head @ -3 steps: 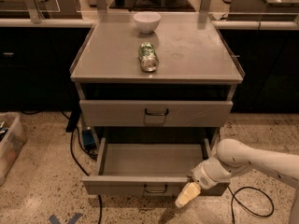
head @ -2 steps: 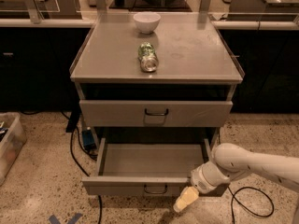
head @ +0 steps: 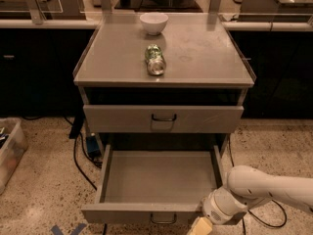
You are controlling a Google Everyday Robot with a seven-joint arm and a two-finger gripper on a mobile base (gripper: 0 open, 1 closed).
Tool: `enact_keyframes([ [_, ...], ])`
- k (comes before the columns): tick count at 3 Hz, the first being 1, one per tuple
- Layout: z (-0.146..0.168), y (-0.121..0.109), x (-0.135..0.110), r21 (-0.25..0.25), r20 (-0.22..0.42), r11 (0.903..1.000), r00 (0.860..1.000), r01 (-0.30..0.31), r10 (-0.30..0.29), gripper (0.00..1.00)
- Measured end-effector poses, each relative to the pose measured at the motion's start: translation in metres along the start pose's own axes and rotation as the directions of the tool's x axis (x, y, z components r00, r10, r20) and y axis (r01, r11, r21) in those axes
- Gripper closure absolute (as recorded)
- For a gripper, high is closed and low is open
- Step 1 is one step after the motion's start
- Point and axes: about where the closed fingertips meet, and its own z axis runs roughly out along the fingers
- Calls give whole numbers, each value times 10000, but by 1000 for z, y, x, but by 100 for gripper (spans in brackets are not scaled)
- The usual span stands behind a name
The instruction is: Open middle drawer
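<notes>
The middle drawer (head: 146, 212) of the grey metal cabinet stands pulled far out, and its inside (head: 159, 175) holds nothing I can see. Its small dark loop handle (head: 164, 220) sits at the centre of the front, near the bottom edge of the view. My gripper (head: 200, 227) is at the bottom edge, just right of that handle and in front of the drawer's front, partly cut off. My white arm (head: 264, 187) reaches in from the right. The top drawer (head: 164, 119) above is closed. The lowest drawer is hidden under the open one.
A white bowl (head: 154, 23) and a green can (head: 155, 60) lying on its side rest on the cabinet top (head: 205, 58). Black cables (head: 80, 163) trail on the speckled floor at the left. A clear bin (head: 10, 151) stands at the far left. Dark counters lie behind.
The middle drawer has slid further out toward the camera. My gripper and arm have moved down with its front, toward the bottom edge of the view.
</notes>
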Motion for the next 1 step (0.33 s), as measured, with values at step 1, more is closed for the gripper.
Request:
enact_keyframes([
  [1, 0, 0, 0, 0, 0, 10000, 10000, 0, 0, 0],
])
